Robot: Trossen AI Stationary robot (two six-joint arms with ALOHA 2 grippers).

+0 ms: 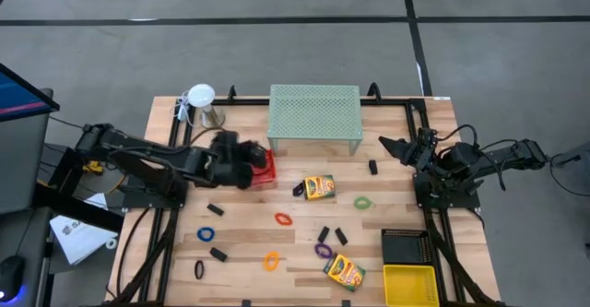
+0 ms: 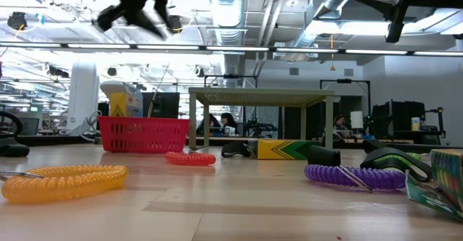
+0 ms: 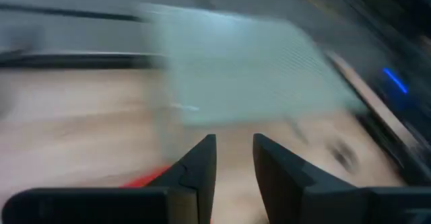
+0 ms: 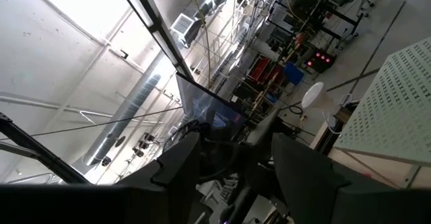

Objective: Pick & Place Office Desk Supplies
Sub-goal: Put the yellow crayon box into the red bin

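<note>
Wooden table point(image 1: 249, 242): left gripper point(image 1: 258, 164) over red tray point(image 1: 267, 171).

Red tray point(image 2: 143, 134), yellow loop point(image 2: 65, 181), purple loop point(image 2: 347, 174), possibly a gripper point(image 2: 137, 9) overhead

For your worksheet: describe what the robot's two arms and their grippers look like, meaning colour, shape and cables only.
Both arms are dark, jointed links with black cables running along them. The left gripper has two flat, dark grey fingers tapering to blunt tips. The right gripper has similar broad, dark fingers.
</note>
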